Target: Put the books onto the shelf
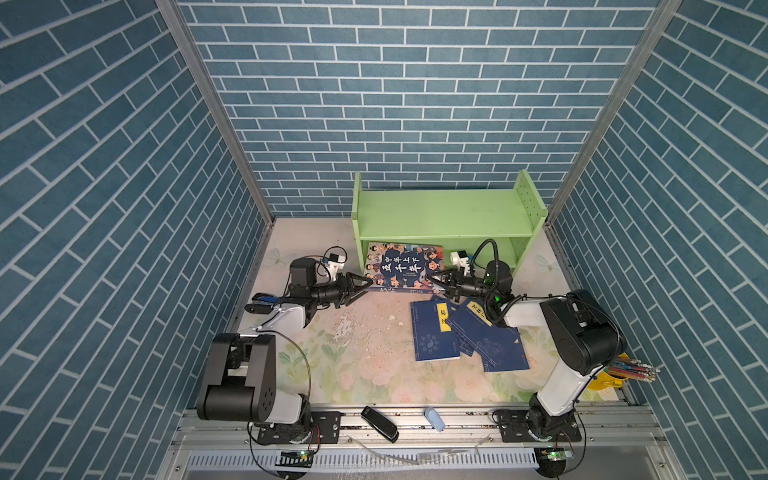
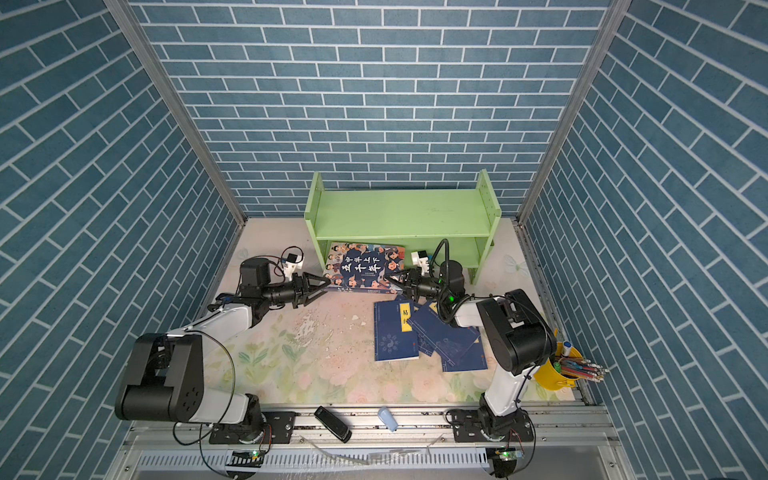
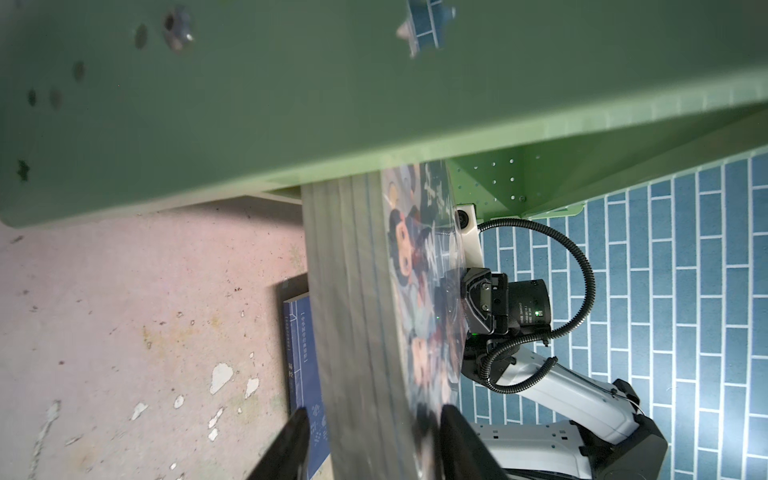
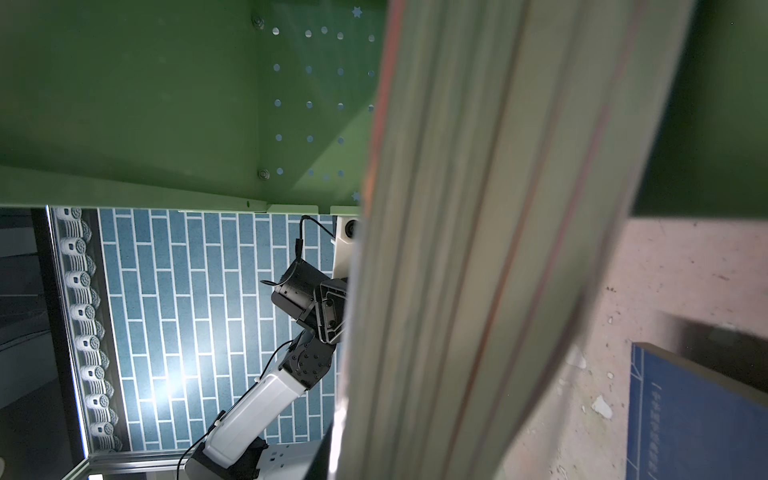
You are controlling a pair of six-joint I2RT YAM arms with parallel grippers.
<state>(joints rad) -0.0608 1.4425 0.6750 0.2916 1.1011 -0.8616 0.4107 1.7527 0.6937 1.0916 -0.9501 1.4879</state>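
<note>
The large cartoon-cover book (image 1: 405, 266) (image 2: 365, 266) is lifted between both grippers, its far end under the lower tier of the green shelf (image 1: 440, 212) (image 2: 399, 210). My left gripper (image 1: 368, 284) (image 3: 374, 419) straddles its left edge. One finger (image 3: 453, 436) touches the cover and a small gap shows at the other finger (image 3: 297, 436). My right gripper (image 1: 434, 282) is shut on the book's near right corner. The page edge (image 4: 478, 249) hides its fingers in the right wrist view. Several thin navy books (image 1: 432, 332) (image 2: 395, 332) lie overlapping on the mat below the right arm.
A yellow cup of pens (image 1: 615, 374) stands at the right edge behind the right arm. A black object (image 1: 379, 424) and a small pale blue one (image 1: 434, 419) lie on the front rail. Brick-patterned walls enclose the floral mat (image 1: 353, 361) on three sides.
</note>
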